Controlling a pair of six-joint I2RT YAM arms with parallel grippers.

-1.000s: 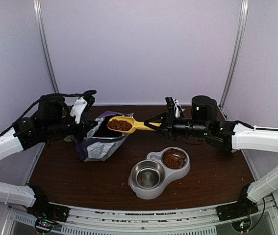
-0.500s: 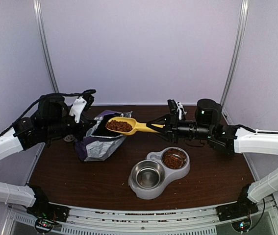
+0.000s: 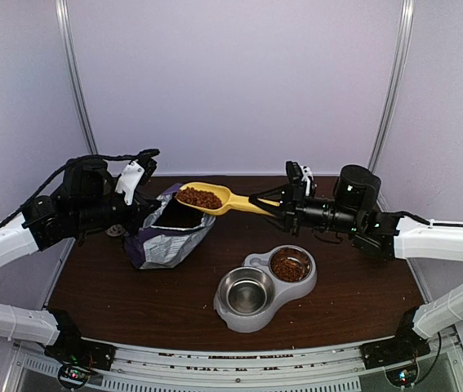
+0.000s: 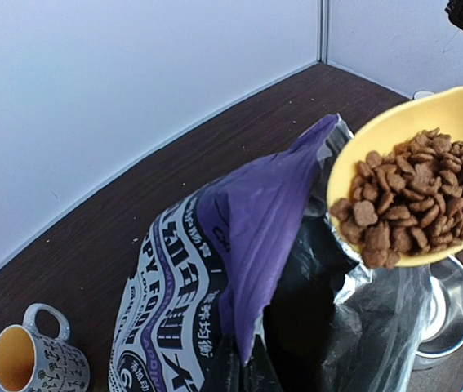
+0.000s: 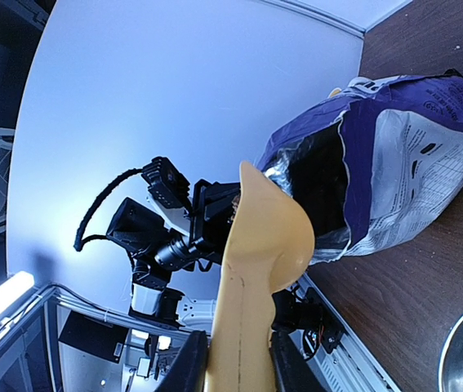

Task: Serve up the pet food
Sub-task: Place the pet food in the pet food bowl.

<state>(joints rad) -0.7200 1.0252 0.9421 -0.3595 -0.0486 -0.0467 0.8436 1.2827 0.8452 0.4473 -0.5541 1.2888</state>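
Note:
Pet food [image 3: 198, 198] fills a yellow scoop [image 3: 224, 198] that hangs level above the open mouth of the purple-and-white bag [image 3: 166, 241]. My right gripper [image 3: 276, 206] is shut on the scoop's handle; its fingers [image 5: 190, 367] clamp the handle [image 5: 243, 327] from both sides. My left gripper [image 3: 151, 214] is shut on the bag's top edge and holds the mouth open [image 4: 243, 371]. The left wrist view shows the kibble [image 4: 407, 200] heaped in the scoop. A grey double bowl [image 3: 239, 321] stands in front; its right cup holds kibble [image 3: 290, 265], its left steel cup [image 3: 246, 291] is empty.
A patterned mug with a yellow inside [image 4: 31, 363] stands on the dark table to the left of the bag [image 4: 174, 269]. Pale walls and metal posts close in the back and sides. The steel cup [image 4: 447, 306] lies in front of the bag and to its right.
The right gripper has lifted the loaded scoop up out of the bag's mouth and drawn back slightly to the right. The left gripper and the bag have stayed put.

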